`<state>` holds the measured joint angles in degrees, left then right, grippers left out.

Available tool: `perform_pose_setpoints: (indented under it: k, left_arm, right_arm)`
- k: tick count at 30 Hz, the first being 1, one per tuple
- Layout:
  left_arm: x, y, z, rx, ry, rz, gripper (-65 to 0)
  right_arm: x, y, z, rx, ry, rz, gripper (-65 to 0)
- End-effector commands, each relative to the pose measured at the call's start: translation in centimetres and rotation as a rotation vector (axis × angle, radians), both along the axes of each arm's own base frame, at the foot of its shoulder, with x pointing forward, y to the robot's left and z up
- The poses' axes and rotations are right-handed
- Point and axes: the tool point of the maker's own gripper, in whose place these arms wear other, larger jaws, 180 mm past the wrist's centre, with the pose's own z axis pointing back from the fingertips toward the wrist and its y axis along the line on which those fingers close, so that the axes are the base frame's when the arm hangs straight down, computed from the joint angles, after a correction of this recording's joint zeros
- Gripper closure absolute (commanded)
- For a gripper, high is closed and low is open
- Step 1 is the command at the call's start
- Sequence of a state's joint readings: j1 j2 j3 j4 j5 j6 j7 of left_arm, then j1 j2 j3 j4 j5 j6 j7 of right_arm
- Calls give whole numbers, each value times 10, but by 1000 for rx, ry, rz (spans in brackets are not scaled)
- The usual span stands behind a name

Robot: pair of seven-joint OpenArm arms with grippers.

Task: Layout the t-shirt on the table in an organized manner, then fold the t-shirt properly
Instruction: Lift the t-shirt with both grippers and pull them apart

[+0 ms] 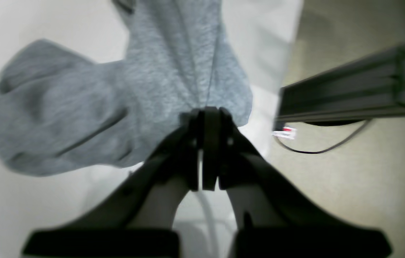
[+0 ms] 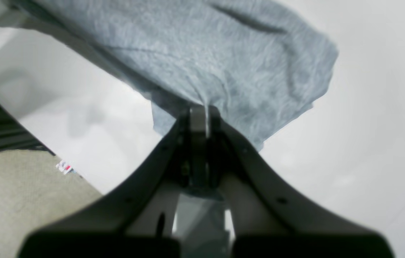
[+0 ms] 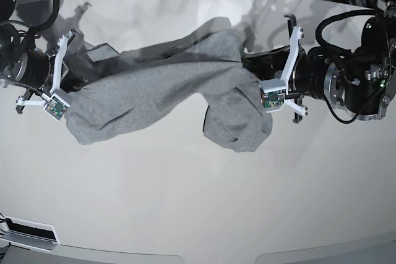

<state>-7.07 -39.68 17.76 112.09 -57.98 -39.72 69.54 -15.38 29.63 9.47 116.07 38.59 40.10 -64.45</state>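
Heathered cloth t-shirt (image 3: 161, 91); glossy smooth table (image 3: 198, 202).

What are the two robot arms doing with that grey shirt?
They are holding the t-shirt up between them, over the white table. The left gripper has its fingers pinched on one bit of the cloth, and the right gripper is pinched on another bit. The shirt hangs stretched but bunchy and wrinkled, so it is not laid out flat yet, and no folding has begun.
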Motion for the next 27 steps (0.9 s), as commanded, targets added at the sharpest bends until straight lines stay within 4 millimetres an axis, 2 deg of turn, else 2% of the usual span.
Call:
perform_pose_setpoints:
  k: [1, 4, 6, 11, 14, 16, 18, 19, 22, 25, 27]
  left_arm:
    - [0, 5, 5, 0, -4, -8, 0]
    - [-10, 13, -2, 26, 26, -5, 0]
    - [-6, 15, -5, 36, 14, 7, 0]
    - [19, 9, -7, -36, -65, 82, 0]
    - [43, 13, -10, -53, -169, 127, 0]
    - [56, 15, -8, -80, -225, 148, 0]
    - [67, 18, -9, -99, -244, 204, -93]
    - [71, 21, -10, -96, -245, 235, -153]
    - [83, 28, -11, -85, -254, 324, -281]
    - [96, 36, -10, -63, -289, 401, -299]
    - [104, 44, -11, -33, -318, 445, -299]
  right_arm:
    - [2, -2, 7, -6, -19, 7, 0]
    - [-11, -8, -2, -30, 24, 11, 0]
    - [-10, -8, -2, -34, 18, 11, 0]
    - [9, 3, 15, 36, -88, 18, 0]
    - [32, 1, 32, 21, -226, 20, -7]
    - [47, -11, 40, -2, -287, -66, -141]
    - [54, -19, 44, -17, -312, -118, -268]
    - [56, -20, 45, -16, -317, -135, -303]
    - [59, -25, 47, -14, -324, -181, -317]
    - [58, -26, 46, -14, -320, -184, -317]
    - [50, -14, 42, 14, -277, -118, -317]
